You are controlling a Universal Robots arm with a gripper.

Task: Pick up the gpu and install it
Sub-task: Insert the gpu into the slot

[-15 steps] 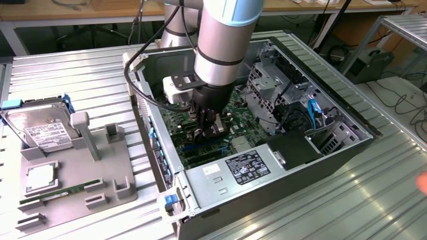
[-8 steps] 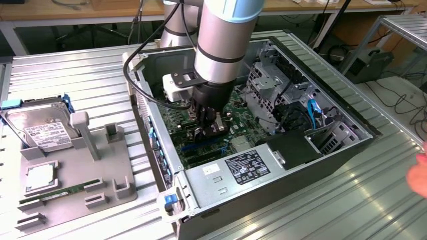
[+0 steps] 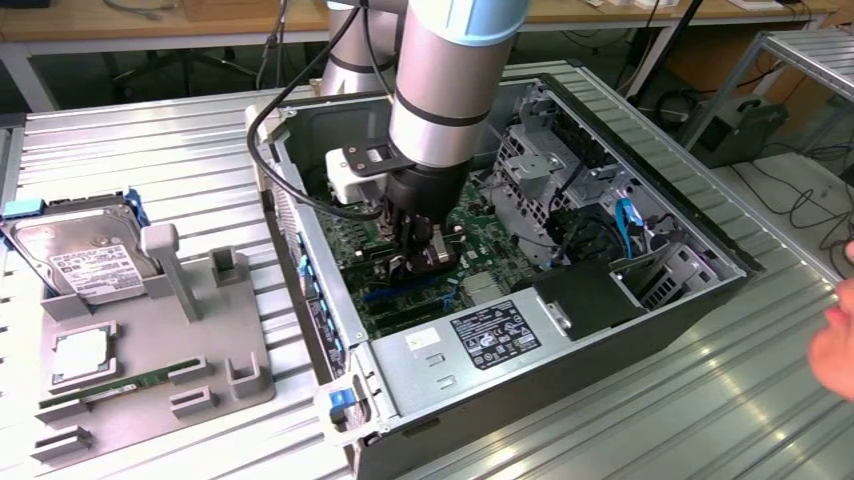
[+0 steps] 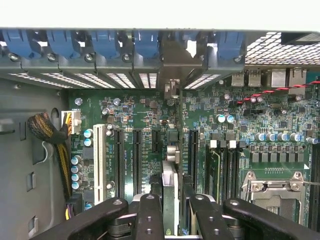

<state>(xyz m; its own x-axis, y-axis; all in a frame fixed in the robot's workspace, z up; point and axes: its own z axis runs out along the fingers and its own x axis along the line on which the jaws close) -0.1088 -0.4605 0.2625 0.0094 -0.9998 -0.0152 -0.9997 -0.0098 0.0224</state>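
One gripper (image 3: 424, 262) is down inside the open PC case (image 3: 694, 300), pinching the gpu (image 4: 170, 200) edge-on between its fingers (image 4: 150, 217). The card stands upright right over the motherboard (image 4: 280, 150), in line with the expansion slots (image 4: 136, 160), its bracket end toward the case's rear wall with the blue clips (image 4: 145, 45).
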